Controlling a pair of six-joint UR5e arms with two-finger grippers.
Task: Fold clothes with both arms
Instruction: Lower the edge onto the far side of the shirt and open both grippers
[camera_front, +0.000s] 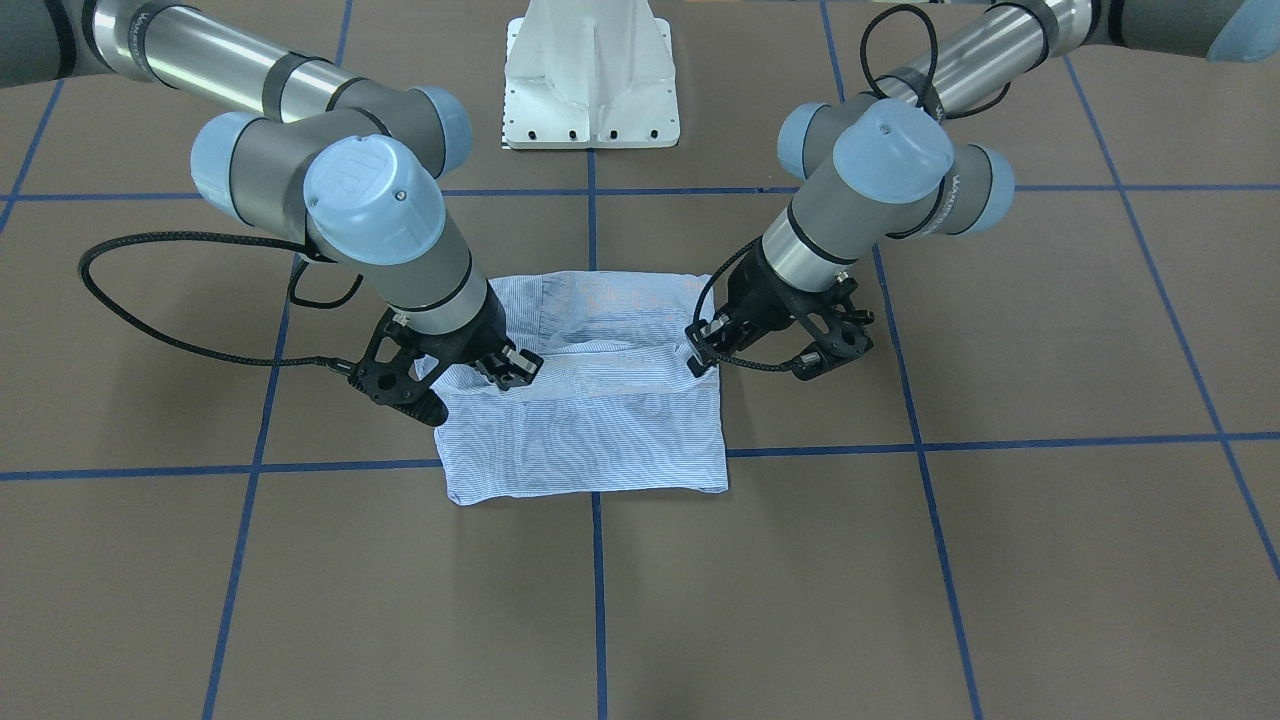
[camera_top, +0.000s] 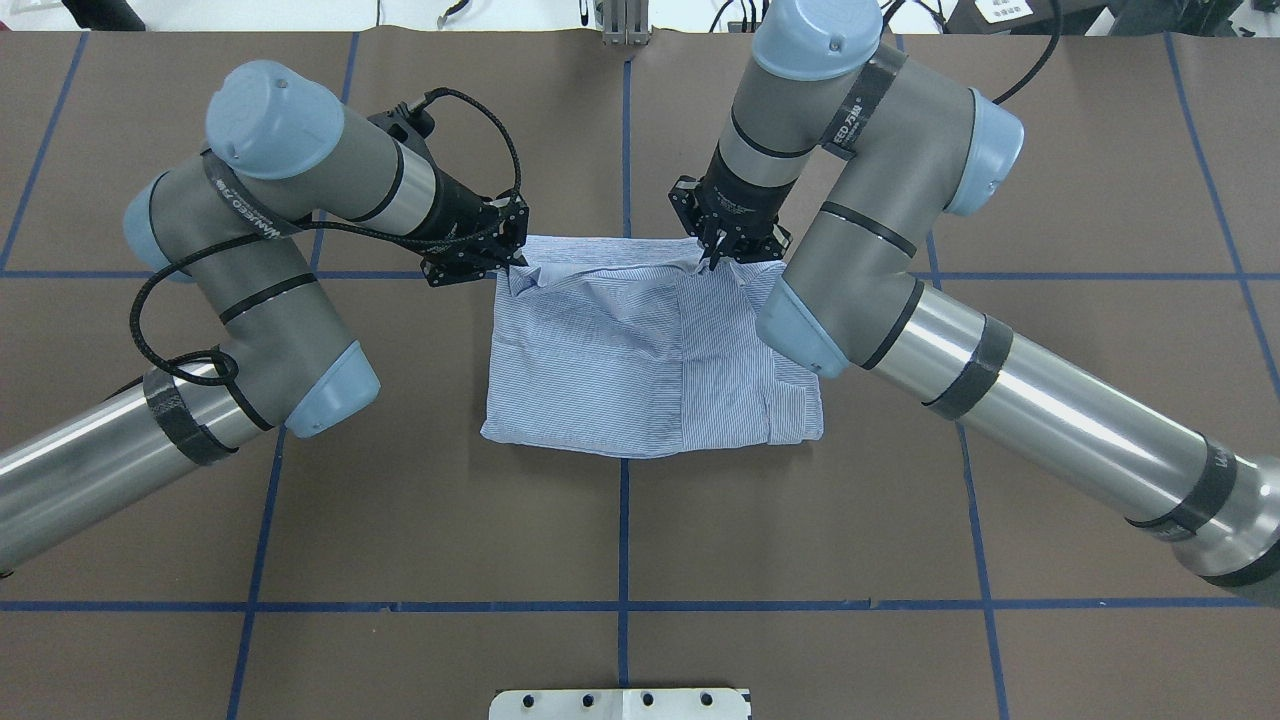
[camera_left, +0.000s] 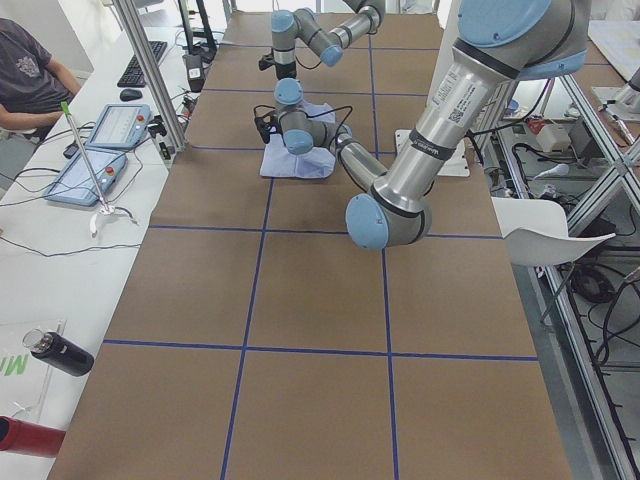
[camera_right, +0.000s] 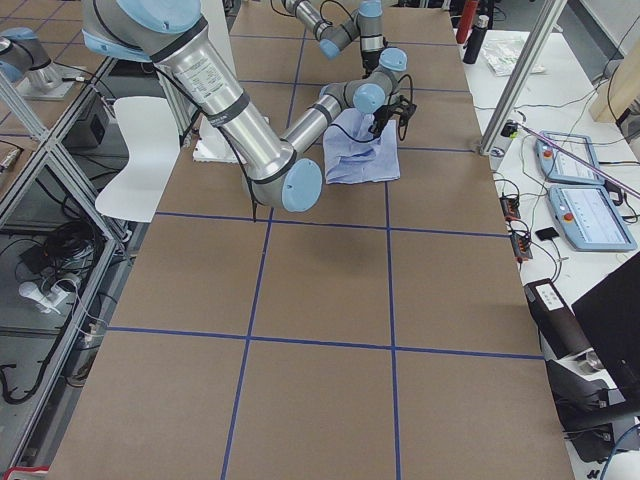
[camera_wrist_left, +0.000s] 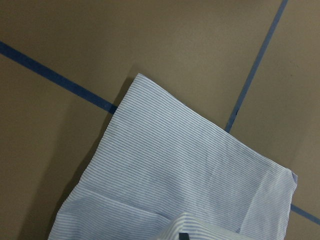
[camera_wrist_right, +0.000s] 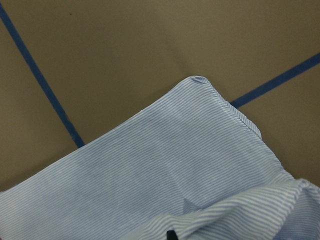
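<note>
Shirt (camera_top: 640, 350), light blue with fine white stripes, lies folded to a rough rectangle near the middle of the brown desk (camera_top: 400, 520), astride one of the blue tape lines (camera_top: 624, 520) and in front of the white pedestal (camera_front: 592, 90). The left end effector (camera_top: 512, 262) is clamped on one end of the upper layer's edge. The right end effector (camera_top: 718, 262) is clamped on the other end, so that the edge runs between them as a slack, creased ridge held well above the cloth beneath. The lower layer lies flat on the desk; each wrist view looks past the pinched fold to a flat corner of it resting on the brown surface beside the tape. The left arm (camera_top: 250, 300) and right arm (camera_top: 880, 260) come in from either side, elbows out, wrists angled down and inward toward the garment
</note>
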